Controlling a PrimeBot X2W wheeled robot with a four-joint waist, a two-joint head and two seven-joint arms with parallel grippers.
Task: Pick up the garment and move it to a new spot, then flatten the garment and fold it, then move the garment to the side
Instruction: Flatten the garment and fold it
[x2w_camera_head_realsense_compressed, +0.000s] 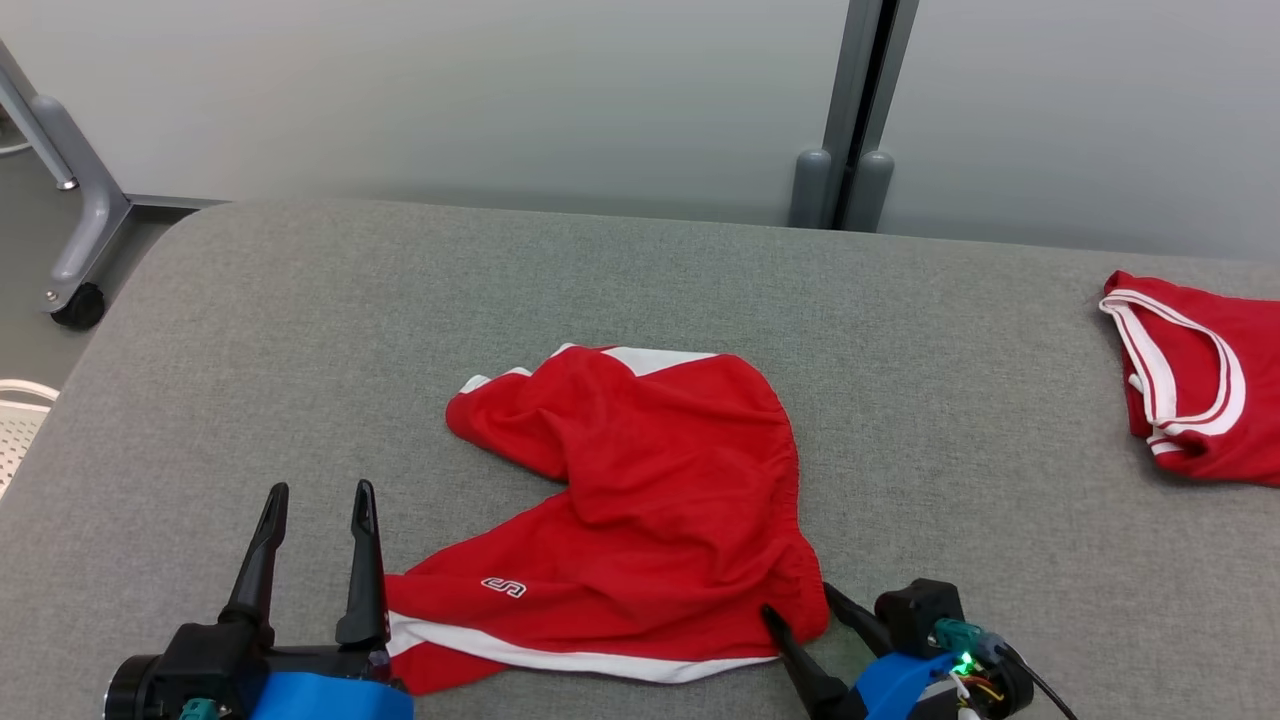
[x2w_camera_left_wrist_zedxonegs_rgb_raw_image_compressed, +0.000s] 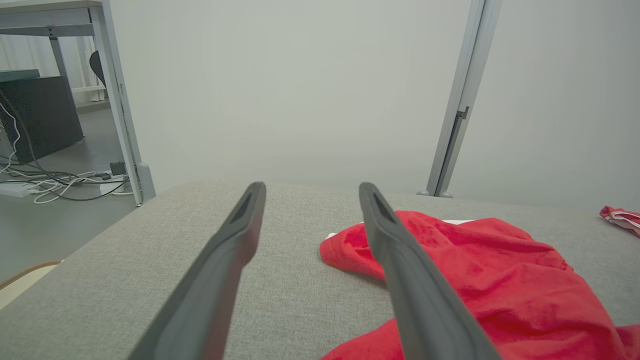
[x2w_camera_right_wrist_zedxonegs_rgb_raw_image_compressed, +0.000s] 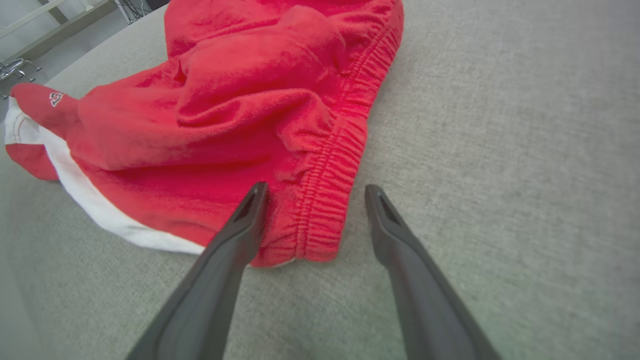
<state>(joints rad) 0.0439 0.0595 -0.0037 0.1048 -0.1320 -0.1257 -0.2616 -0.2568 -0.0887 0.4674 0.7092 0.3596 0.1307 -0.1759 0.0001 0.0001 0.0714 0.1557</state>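
Left gripper (x2w_camera_head_realsense_compressed: 321, 487) is wide open and holds nothing in the head view. The red shorts (x2w_camera_head_realsense_compressed: 650, 500) lie crumpled on the grey counter (x2w_camera_head_realsense_compressed: 300, 300), just to its right, lower than its right finger. The right gripper (x2w_camera_head_realsense_compressed: 800, 598) is wide open and empty too, at the near corner of the shorts. Another red garment (x2w_camera_head_realsense_compressed: 1190, 390) lies far off to its right.

From the left wrist, the left gripper (x2w_camera_left_wrist_zedxonegs_rgb_raw_image_compressed: 311, 186) has bare counter between its fingers, and the red shorts (x2w_camera_left_wrist_zedxonegs_rgb_raw_image_compressed: 475, 260) sit off to the right. If it shuts here, I think it will grab nothing.

From the right wrist, the right gripper (x2w_camera_right_wrist_zedxonegs_rgb_raw_image_compressed: 316, 186) stands over the stretchy waistband (x2w_camera_right_wrist_zedxonegs_rgb_raw_image_compressed: 325, 200), one finger above the cloth and one above the counter. It might pinch only the thin edge, and the shorts could slip out or hang in a bunch.
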